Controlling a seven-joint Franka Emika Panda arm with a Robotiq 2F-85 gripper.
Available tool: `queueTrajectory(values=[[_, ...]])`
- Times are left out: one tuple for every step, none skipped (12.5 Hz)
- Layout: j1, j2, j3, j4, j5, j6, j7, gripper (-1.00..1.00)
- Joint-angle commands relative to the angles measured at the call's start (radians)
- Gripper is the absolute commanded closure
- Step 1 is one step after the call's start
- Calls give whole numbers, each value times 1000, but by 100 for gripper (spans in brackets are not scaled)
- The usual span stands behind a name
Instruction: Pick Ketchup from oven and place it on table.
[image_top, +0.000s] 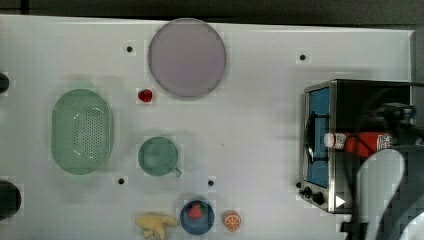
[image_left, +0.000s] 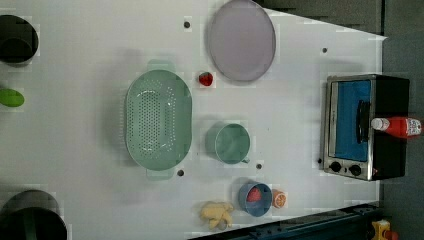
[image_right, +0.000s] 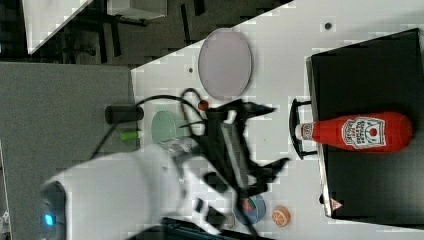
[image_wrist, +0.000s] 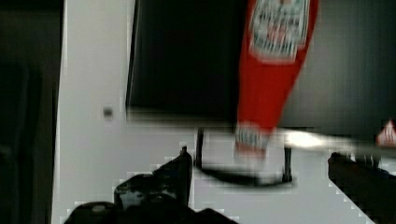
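The white table (image_top: 260, 125) carries everything, with a few small dark holes in its surface. At the top view's right sits the oven (image_top: 350, 145), a black box with a silver front frame, blue-tinted glass door and black knobs. The ketchup (image_right: 357, 131) lies on its side across the oven's black top: a slim red bottle with a white cap and a white-and-red label, the cap pointing toward the door handle and reaching just past the front edge. In the right view the gripper (image_right: 277, 135) hangs above the table in front of the oven, apart from the bottle, its 2 black fingers (image_right: 260, 109) spread wide with nothing between them. Elsewhere rests a green colander (image_top: 82, 131).
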Motion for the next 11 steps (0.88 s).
queueTrajectory(values=[[-7,144,-35,15,-2,53,-20,-100],[-13,177,-47,15,2,58,-20,-100],[-17,199,-51,15,8,63,-20,-100],[-22,217,-52,15,27,81,-20,-100],[-31,236,-54,15,39,109,-20,-100],[-39,254,-55,15,45,148,-20,-100],[-41,269,-54,15,55,181,-20,-100],[-41,284,-53,15,69,193,-20,-100],[-42,297,-54,14,91,192,-20,-100],[-43,308,-54,12,106,189,-20,-100],[-46,320,-55,11,110,191,-20,-100]])
